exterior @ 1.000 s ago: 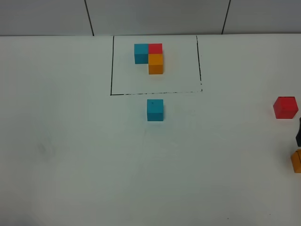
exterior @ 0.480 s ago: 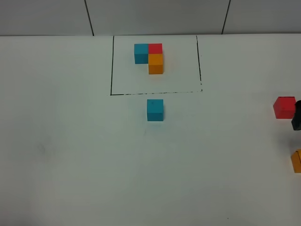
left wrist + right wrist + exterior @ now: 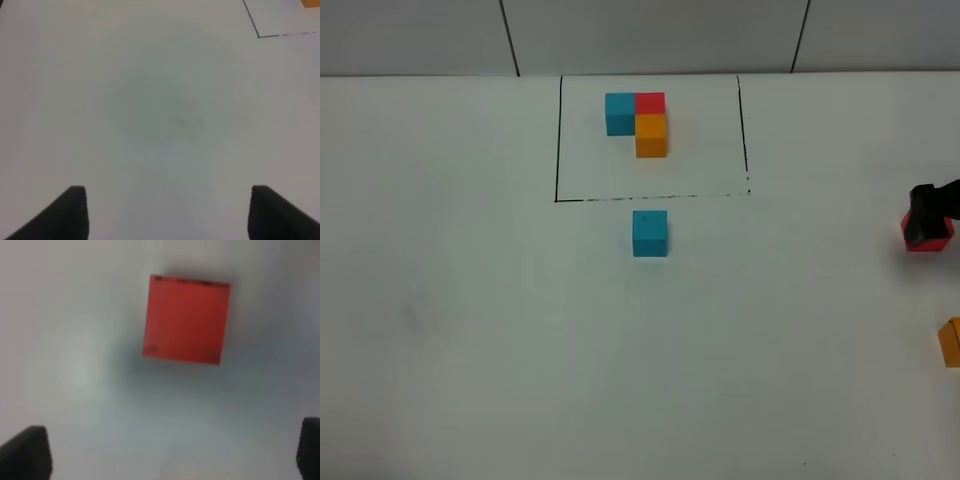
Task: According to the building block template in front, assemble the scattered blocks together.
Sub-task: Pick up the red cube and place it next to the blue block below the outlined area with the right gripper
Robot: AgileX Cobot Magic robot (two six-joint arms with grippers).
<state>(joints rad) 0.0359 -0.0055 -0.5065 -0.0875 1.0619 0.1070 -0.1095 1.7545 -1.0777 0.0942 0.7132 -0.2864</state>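
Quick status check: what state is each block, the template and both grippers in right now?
template: complete, three cubes joined in an L inside its outline.
blue cube: loose, alone, just outside the outline.
red cube: loose, ungripped, beneath the right gripper.
orange cube: loose, cut off by the view's right edge.
right gripper: open, empty.
left gripper: open, empty, over bare table.

The counter (image 3: 470,350) is plain white. A thin black outline (image 3: 557,140) frames the building block template (image 3: 642,120), whose cubes are blue, red and orange. The unframed teal-blue cube (image 3: 650,233), red cube (image 3: 186,320) and orange cube (image 3: 951,342) are plain matte. The right claw (image 3: 167,455) and left claw (image 3: 167,215) are black.
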